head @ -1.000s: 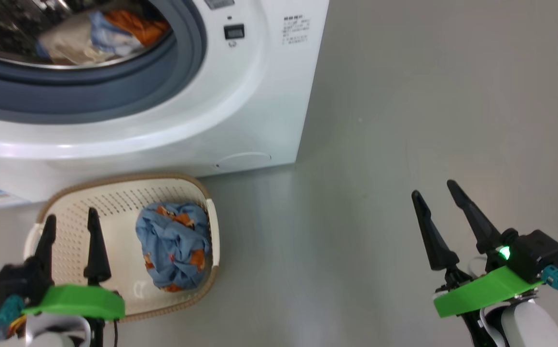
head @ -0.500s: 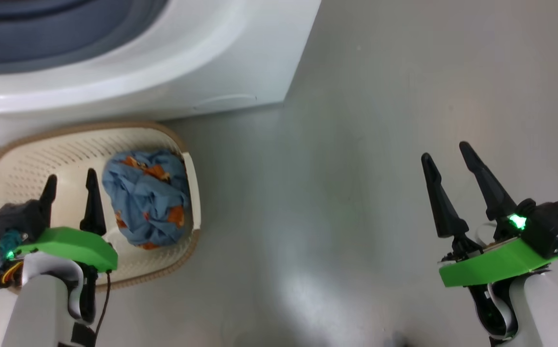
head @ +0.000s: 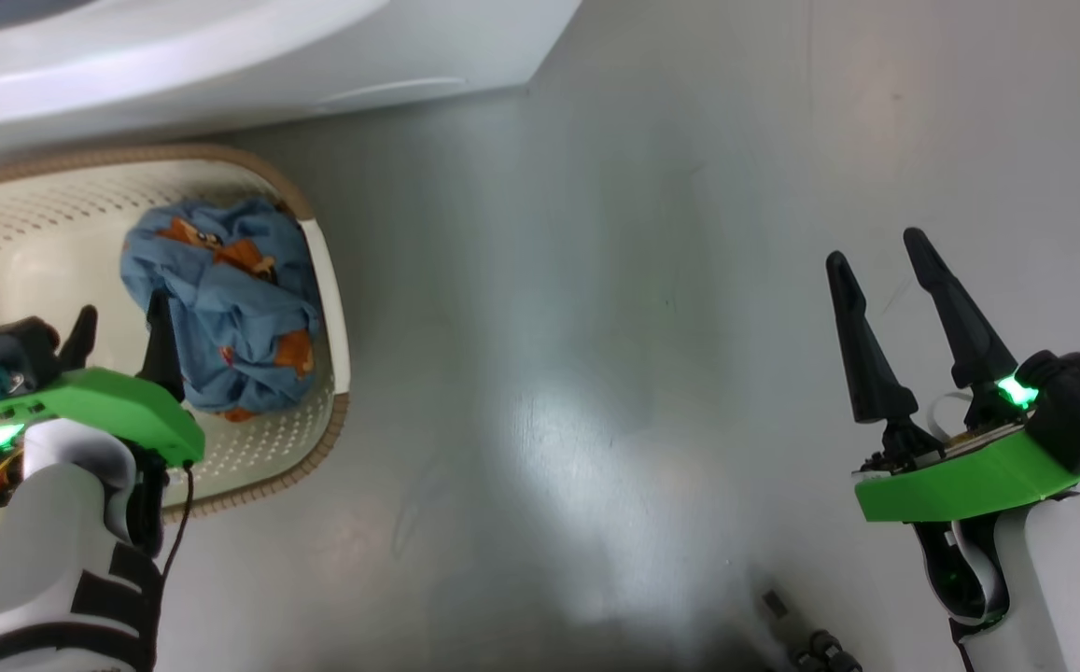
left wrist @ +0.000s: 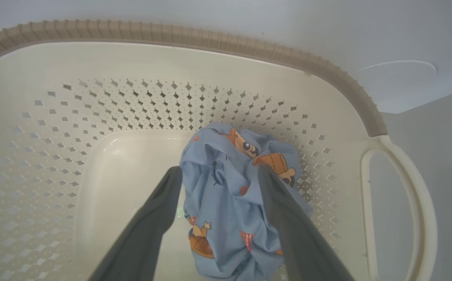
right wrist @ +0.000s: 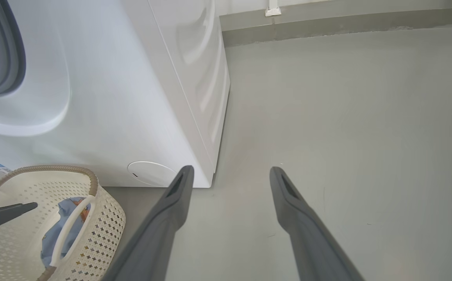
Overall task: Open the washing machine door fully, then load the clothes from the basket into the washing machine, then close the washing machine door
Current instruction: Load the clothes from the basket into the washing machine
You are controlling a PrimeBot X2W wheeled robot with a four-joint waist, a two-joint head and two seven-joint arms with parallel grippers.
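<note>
The basket [head: 327,280], cream with a brown rim, stands on the floor against the washing machine [head: 222,47]. One of the clothes, a crumpled light blue garment [head: 231,308] with orange prints, lies at its right end. My left gripper [head: 122,313] hangs open over the basket, its right finger at the garment's left edge. In the left wrist view this gripper [left wrist: 218,171] has the garment [left wrist: 229,210] between its spread fingers. My right gripper [head: 876,250] stands open over bare floor, far right of the basket. The washing machine door is out of view.
The right wrist view has the machine's white front [right wrist: 132,97], its grey gasket [right wrist: 11,58], the round flap [right wrist: 151,173] low down and the basket [right wrist: 104,222] beside it. Grey floor [right wrist: 347,117] runs right to a wall skirting [right wrist: 327,23].
The head camera has tilted down, so the drum has left the picture. My left gripper has moved right within the basket, up to the blue garment. The right gripper has moved lower.
</note>
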